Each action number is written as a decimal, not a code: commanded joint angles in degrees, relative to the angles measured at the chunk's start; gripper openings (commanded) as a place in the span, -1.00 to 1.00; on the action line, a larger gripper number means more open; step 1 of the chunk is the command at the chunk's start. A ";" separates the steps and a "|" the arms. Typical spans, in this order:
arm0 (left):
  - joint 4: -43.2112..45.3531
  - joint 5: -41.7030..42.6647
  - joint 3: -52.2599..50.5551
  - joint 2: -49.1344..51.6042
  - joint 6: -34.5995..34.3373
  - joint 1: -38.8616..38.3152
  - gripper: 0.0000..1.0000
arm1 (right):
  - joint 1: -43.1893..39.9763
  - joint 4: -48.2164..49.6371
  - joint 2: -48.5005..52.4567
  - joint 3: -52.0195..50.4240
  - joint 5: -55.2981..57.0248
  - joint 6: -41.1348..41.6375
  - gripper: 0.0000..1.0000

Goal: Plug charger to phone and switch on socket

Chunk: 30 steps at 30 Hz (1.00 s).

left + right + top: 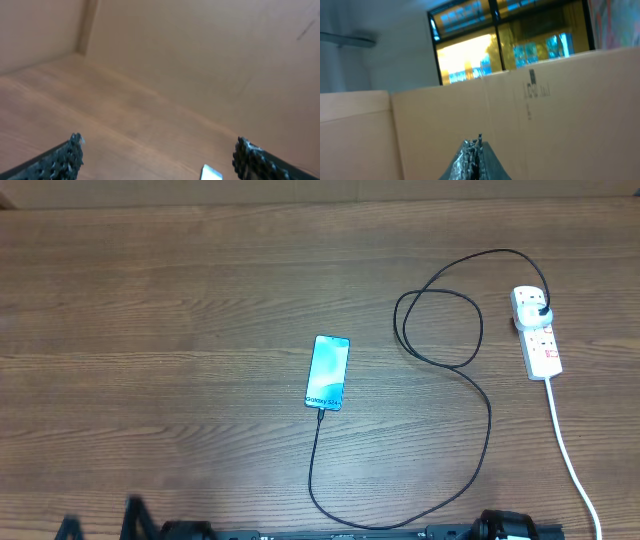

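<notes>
The phone (327, 372) lies mid-table with its cyan screen lit. The charger's black cable (480, 450) runs from the phone's near end, curves along the front edge, loops, and ends at its white plug head (541, 310) seated in the socket (537, 332), a white power strip at the right. My left gripper (157, 152) is open and empty, over bare table at the front left; a corner of the phone (211, 173) shows at the bottom of its view. My right gripper (475, 147) is shut and empty, pointing up at a cardboard wall.
A thick white cord (572, 455) runs from the power strip to the front right edge. A cardboard wall (210, 55) stands along the table's far side. Both arm bases sit at the front edge (350, 532).
</notes>
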 commanded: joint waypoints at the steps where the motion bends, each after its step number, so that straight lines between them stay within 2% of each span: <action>1: 7.61 3.02 -9.11 -0.13 -0.76 0.31 0.99 | 1.29 1.99 -7.91 -3.91 1.88 -2.08 -0.91; 7: 33.73 6.64 -29.90 -0.13 -0.76 0.31 0.99 | 1.27 8.24 -19.23 -14.32 1.86 -1.86 -0.91; 9: 46.99 6.64 -39.82 -0.13 -0.74 0.31 0.99 | 1.27 11.37 -23.82 -18.51 1.86 0.33 -0.87; 13: 59.80 7.02 -49.94 -0.13 -0.74 0.31 0.99 | 1.27 13.33 -28.02 -21.46 1.84 2.49 -0.86; 21: 70.79 7.04 -61.83 -0.13 -0.74 0.31 0.99 | 1.27 13.29 -33.53 -21.79 1.84 2.51 -0.86; 30: 68.48 6.54 -62.51 -0.11 -0.33 0.31 1.00 | 0.42 15.72 -42.73 -26.53 1.88 3.41 -0.81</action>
